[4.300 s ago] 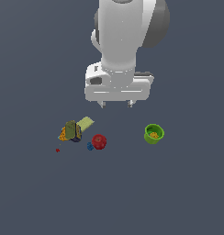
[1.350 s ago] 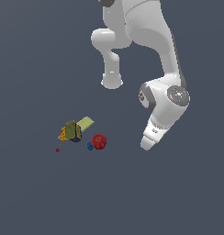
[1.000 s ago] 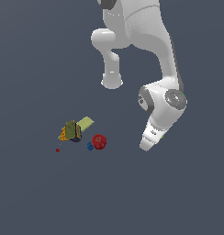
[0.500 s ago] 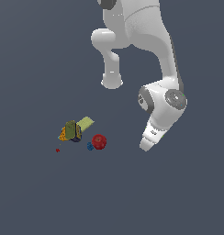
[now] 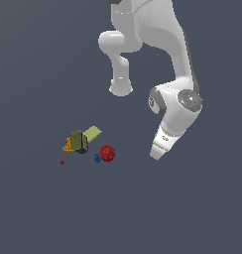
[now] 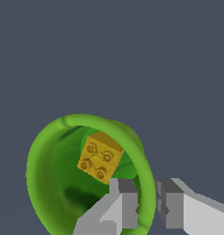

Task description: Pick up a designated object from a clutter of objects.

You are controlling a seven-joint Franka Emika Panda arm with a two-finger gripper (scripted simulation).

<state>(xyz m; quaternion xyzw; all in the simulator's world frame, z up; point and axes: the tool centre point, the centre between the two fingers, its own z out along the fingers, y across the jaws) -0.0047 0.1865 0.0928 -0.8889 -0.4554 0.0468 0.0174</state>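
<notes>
Exterior view: the arm is bending down at the exterior view's right, its tool (image 5: 156,152) covering nearly all of the lime-green cup (image 5: 153,145). The red ball (image 5: 107,153) is lying well apart at nine o'clock, beside the boxes (image 5: 79,140).

Wrist view: the tool (image 6: 143,202) is pinching the cup's (image 6: 49,174) rim, one finger (image 6: 118,206) inside, one outside. A yellow block (image 6: 100,157) is sitting within.

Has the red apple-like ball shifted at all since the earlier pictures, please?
No. The red apple-like ball lies in the same spot, just to the exterior view's right of the tiny blue piece, as before.
</notes>
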